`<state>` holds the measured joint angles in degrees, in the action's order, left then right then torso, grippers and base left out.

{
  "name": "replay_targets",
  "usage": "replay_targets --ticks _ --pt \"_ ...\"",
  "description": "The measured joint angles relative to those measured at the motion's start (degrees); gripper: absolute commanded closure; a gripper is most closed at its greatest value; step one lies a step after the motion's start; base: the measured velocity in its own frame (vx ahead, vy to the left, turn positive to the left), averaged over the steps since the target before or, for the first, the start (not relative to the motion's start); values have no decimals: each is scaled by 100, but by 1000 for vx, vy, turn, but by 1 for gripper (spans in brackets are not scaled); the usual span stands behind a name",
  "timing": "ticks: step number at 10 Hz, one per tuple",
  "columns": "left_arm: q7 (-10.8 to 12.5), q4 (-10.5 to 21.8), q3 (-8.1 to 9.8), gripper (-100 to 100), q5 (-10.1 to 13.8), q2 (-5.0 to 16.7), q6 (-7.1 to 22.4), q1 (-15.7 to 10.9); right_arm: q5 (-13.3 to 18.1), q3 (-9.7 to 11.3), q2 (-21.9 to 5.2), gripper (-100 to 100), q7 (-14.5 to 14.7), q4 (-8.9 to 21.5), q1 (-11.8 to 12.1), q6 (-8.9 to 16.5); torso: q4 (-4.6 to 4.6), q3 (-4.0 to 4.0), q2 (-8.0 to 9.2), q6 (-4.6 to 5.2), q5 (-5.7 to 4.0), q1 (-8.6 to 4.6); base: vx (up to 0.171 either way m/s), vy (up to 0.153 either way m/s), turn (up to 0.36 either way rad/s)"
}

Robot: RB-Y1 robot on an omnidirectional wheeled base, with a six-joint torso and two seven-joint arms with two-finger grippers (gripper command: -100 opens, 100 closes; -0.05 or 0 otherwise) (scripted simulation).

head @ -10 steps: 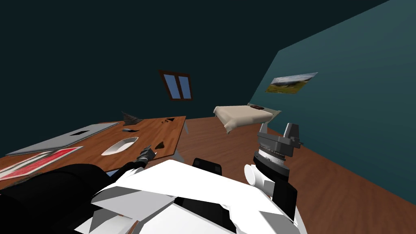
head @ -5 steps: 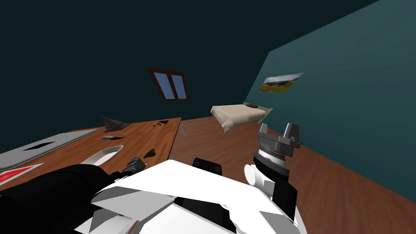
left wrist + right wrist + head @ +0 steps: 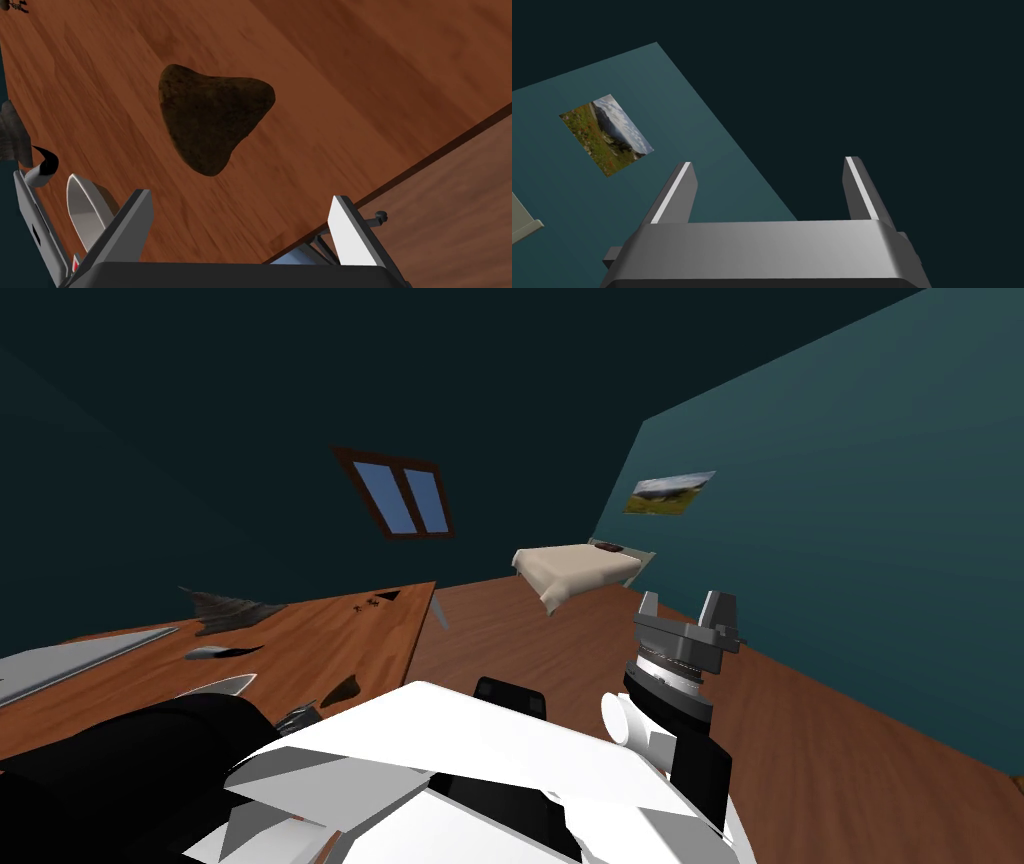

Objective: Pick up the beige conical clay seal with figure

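Note:
The seal (image 3: 212, 117) is a dark brown, rounded cone lying on its side on the wooden table (image 3: 350, 75), close to the table's edge. In the head view the seal (image 3: 342, 688) is a small dark wedge near the table's front corner. My left gripper (image 3: 240, 220) hangs just short of it, open, with nothing between its fingers; it also shows as a small grey shape, my left gripper (image 3: 297, 718), beside my chest. My right gripper (image 3: 688, 610) is raised on the right, away from the table, open and empty, as the right wrist view confirms (image 3: 769, 185).
A white bowl (image 3: 85, 210) lies close beside my left finger, also seen as the bowl (image 3: 215, 686). Farther along the table are a small grey object (image 3: 210, 652), a dark fan-shaped thing (image 3: 230, 608) and a flat grey slab (image 3: 70, 658). A bed (image 3: 570, 568) stands across the wooden floor.
The whole head view has shifted: the table and its things slid left and downward, so I have moved. My left gripper keeps its place by the seal. The right arm is unchanged.

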<state>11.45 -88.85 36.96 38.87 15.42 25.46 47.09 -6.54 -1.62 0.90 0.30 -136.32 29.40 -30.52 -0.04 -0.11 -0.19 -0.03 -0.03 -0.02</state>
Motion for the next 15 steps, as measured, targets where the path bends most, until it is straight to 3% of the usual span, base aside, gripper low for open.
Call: replay_targets --ticks 2,6,10,11,12,15 --pt "71 113 121 -100 -31 31 240 -10 0 0 0 0 0 0 0 0 3 6 12 0 0 -1 64 14 -142" --pt "141 616 366 -100 320 399 737 196 0 0 0 0 0 0 0 0 0 1 2 0 1 5 85 22 -126" --pt "281 804 597 -100 411 646 1200 315 0 0 0 0 0 0 0 0 4 9 17 -1 0 -3 44 7 -74" --pt "282 817 603 0 417 657 1216 315 0 0 0 0 0 0 0 0 5 13 24 -3 1 -5 0 0 0" --pt "282 815 602 -100 416 656 1215 315 0 0 0 0 0 0 0 0 7 17 31 -3 0 -8 -2 41 9" --pt "244 1117 492 -100 282 612 1019 101 0 -1 0 0 0 0 0 0 8 20 34 -3 6 19 2 59 -2"
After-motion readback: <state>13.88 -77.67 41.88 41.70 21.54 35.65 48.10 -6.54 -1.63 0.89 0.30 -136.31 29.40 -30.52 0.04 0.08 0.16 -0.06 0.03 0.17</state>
